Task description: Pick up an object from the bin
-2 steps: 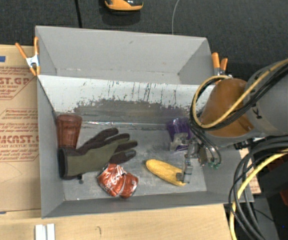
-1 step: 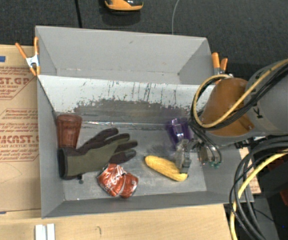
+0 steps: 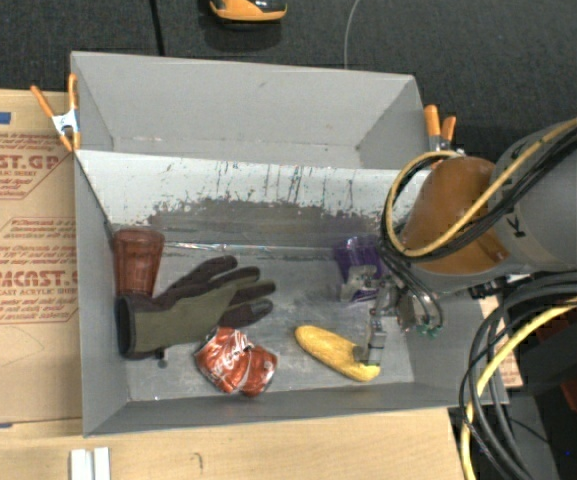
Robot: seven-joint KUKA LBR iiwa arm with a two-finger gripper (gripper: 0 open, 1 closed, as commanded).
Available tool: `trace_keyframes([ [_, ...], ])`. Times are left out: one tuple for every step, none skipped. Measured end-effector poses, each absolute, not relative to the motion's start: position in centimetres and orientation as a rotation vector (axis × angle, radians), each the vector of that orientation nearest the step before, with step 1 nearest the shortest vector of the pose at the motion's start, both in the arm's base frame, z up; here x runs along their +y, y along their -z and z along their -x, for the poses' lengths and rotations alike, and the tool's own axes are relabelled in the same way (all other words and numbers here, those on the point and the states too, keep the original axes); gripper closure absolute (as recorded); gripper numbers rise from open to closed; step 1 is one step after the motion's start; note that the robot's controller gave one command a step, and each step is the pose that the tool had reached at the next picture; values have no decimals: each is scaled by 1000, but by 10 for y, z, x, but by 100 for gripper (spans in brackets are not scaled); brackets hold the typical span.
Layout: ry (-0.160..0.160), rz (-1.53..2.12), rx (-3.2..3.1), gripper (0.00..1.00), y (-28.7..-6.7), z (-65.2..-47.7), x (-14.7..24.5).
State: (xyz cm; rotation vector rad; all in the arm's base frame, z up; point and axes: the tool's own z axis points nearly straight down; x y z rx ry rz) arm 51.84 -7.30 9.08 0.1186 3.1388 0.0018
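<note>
My jaws low in front-right part of bin (image 3: 248, 108), over right end of banana (image 3: 333, 351); probably touching it, view too poor to be sure. Cannot tell whether my jaws are spread or pressed together. Banana: yellow, short, slightly curved, lying flat on bin floor near front wall, slanting from upper left to lower right. Crushed red can (image 3: 233, 360) just left of it, apart. Dark glove (image 3: 193, 303) beyond can, lying flat. Brown cup (image 3: 138, 261) at left wall. Purple thing (image 3: 356, 258) behind my jaws.
</note>
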Motion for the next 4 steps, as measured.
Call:
trace_keyframes([
  [-1, -118, 3139, 0, -91, -518, -73],
  [3, -248, 3129, 100, -72, -486, -58],
  [3, -248, 3129, 100, -72, -486, -58],
  [-1, -211, 3134, 100, -217, -485, -76],
])
